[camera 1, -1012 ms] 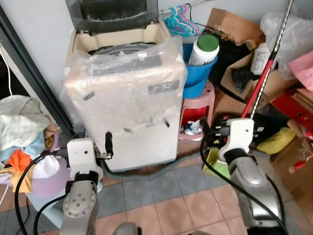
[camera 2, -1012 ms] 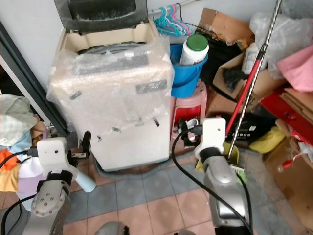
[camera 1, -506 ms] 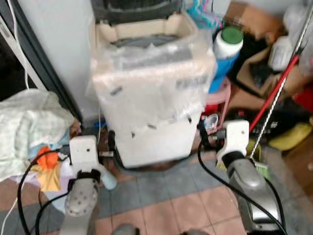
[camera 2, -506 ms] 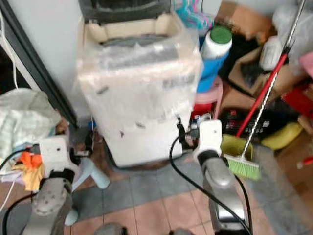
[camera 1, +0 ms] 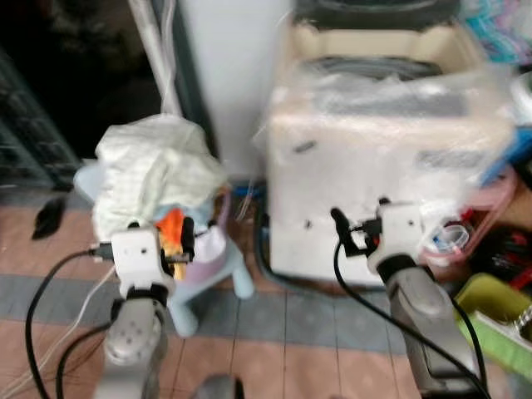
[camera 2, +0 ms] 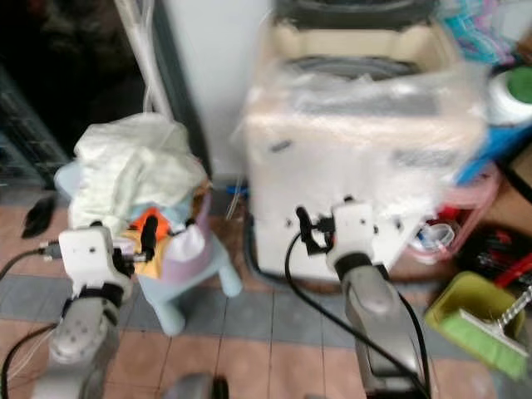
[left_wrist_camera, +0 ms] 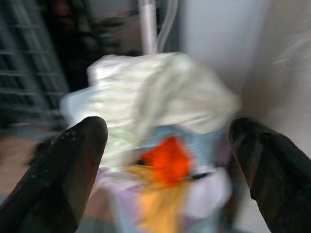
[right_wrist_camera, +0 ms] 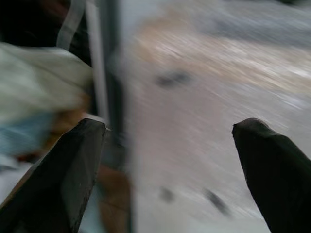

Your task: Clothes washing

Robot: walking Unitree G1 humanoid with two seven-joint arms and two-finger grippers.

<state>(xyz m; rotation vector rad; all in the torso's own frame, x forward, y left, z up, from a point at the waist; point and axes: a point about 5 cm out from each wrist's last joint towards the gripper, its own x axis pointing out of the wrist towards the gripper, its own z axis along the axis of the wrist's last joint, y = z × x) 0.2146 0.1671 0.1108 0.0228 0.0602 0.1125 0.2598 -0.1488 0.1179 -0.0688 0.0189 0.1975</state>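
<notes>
A heap of clothes [camera 1: 158, 174], pale green on top with orange and blue pieces below, lies on a small light blue stool [camera 1: 237, 278] left of the washing machine [camera 1: 391, 166]. The machine is wrapped in bubble wrap and its lid stands up. My left gripper [camera 1: 186, 239] is held raised just in front of the heap, apart from it. In the left wrist view this left gripper [left_wrist_camera: 167, 128] is open, with the clothes [left_wrist_camera: 160, 102] ahead between its fingers. My right gripper [camera 1: 339, 226] hovers before the machine's front, and the right wrist view shows the right gripper [right_wrist_camera: 170, 128] open and empty.
A dark doorway [camera 1: 75, 75] opens at the left, with a black object [camera 1: 48, 214] on the tiled floor. Right of the machine stand a pink stool [camera 1: 499, 199], a blue bucket [camera 1: 509, 154] and a green brush [camera 1: 490, 320]. Cables trail over the floor at the lower left.
The camera has swung left, so the washing machine sits further right and the clothes heap and doorway have come into fuller view. Both arms have shifted sideways at the same raised height.
</notes>
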